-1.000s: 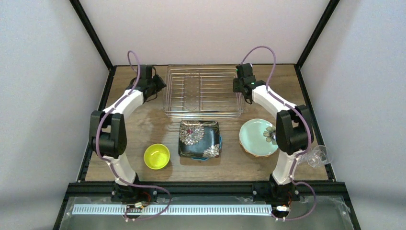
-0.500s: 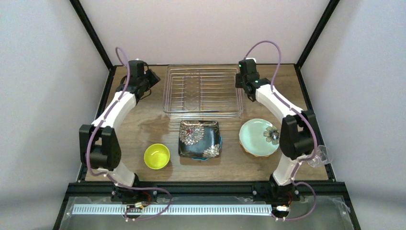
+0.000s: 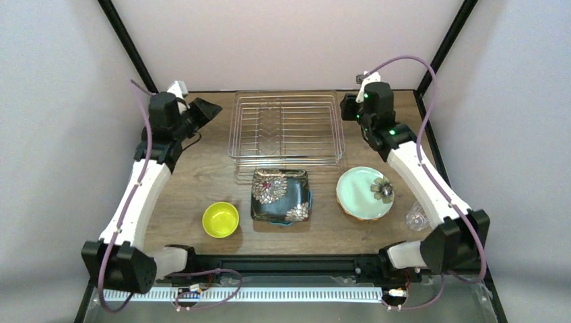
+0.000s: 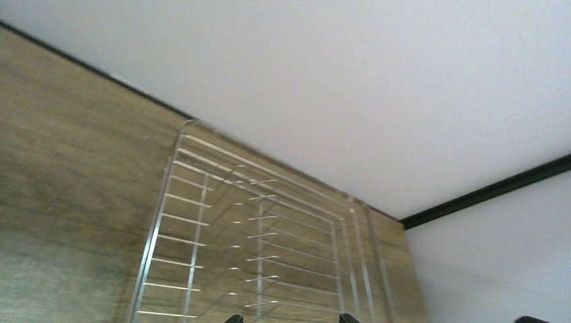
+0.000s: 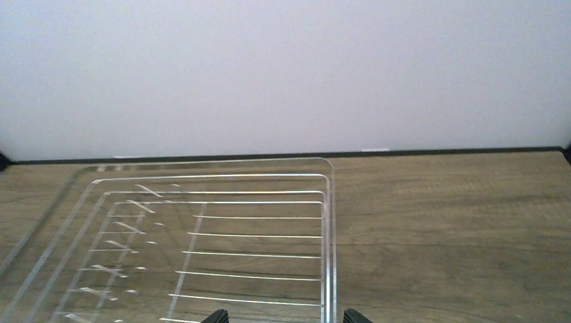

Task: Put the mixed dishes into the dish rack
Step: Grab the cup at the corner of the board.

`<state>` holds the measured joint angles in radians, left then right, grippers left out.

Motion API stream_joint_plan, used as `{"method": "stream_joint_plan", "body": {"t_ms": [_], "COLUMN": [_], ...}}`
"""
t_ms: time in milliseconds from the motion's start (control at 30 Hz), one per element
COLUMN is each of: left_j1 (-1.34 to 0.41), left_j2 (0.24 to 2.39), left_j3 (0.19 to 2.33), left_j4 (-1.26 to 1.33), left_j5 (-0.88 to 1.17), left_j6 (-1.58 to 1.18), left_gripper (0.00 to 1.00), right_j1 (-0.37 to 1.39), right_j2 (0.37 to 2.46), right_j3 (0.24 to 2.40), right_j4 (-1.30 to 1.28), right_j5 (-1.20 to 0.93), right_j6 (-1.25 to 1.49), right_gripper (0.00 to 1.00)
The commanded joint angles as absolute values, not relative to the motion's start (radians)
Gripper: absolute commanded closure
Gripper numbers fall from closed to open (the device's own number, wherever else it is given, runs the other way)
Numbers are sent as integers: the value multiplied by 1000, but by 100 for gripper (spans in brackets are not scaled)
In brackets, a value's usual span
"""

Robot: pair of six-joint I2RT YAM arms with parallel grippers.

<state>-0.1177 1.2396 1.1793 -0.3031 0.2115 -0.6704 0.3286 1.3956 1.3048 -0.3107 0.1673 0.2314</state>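
Observation:
The dish rack (image 3: pixel 285 161), a silvery wire rectangle, stands empty at the back of the table. My left gripper (image 3: pixel 207 110) hovers just off its left side and my right gripper (image 3: pixel 346 108) just off its right side. Both are open and hold nothing. In the left wrist view the rack (image 4: pixel 202 232) lies beyond the spread tips of the left gripper (image 4: pixel 289 318). In the right wrist view the rack's corner (image 5: pixel 328 202) sits ahead of the right gripper (image 5: pixel 286 316). In front of the rack lie the black floral plate (image 3: pixel 281 195), mint plate (image 3: pixel 360 192) and yellow-green bowl (image 3: pixel 221 219).
The clear glass (image 3: pixel 417 219) stands at the right table edge beside my right forearm. A teal rim (image 3: pixel 311 199) peeks from under the black plate. Black frame posts rise at the back corners, and a white wall stands close behind the rack.
Both grippers pulled outward from the rack's sides and opened wider. Both elbows swung down toward the near corners, which uncovered the left part of the glass at the right.

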Motion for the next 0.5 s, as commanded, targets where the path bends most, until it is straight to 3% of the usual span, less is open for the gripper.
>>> {"method": "stream_joint_plan", "body": {"t_ms": [0, 100, 233, 467], "left_j1": [-111, -111, -112, -111], "left_j2": [1122, 1045, 943, 817], "left_j3": [1170, 1159, 1073, 892], "left_j4": [-323, -339, -291, -330], "left_j5": [279, 227, 181, 129], "left_j6": [-715, -751, -765, -761], "left_gripper": [18, 18, 1, 0], "right_j1": [329, 328, 328, 328], "right_j2": [1265, 1186, 1155, 1207], "right_j3": [1247, 1196, 1181, 1172], "right_j4": [-234, -162, -139, -235], "right_j5": [41, 20, -46, -135], "right_j6": [193, 241, 259, 284], "right_gripper": [1, 1, 1, 1]}}
